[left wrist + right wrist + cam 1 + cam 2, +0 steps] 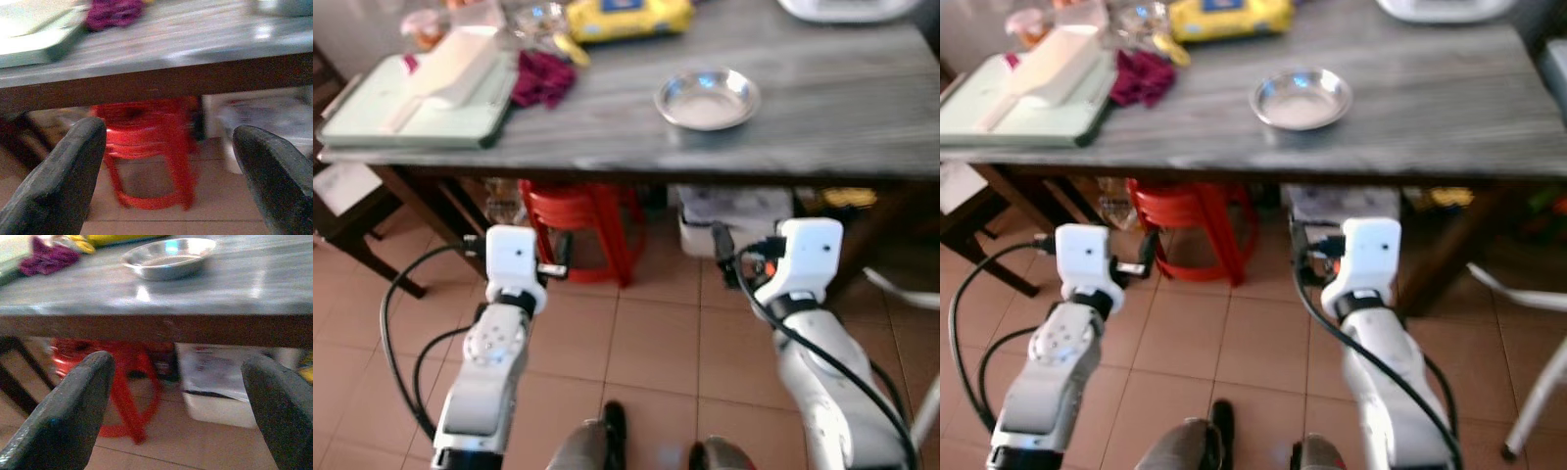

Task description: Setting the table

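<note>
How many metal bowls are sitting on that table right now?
1. The metal bowl sits near the front edge of the grey table, right of the purple cloth. The clutter at the table's far side could hide others.

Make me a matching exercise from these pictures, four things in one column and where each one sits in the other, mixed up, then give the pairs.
Things:
1. metal bowl
2. red stool
3. purple cloth
4. yellow packet

Places:
A. on the floor under the table
B. at the table's far edge
C. alone near the middle of the tabletop
D. right beside the pale green tray

Pairs: 1-C, 2-A, 3-D, 4-B
</note>
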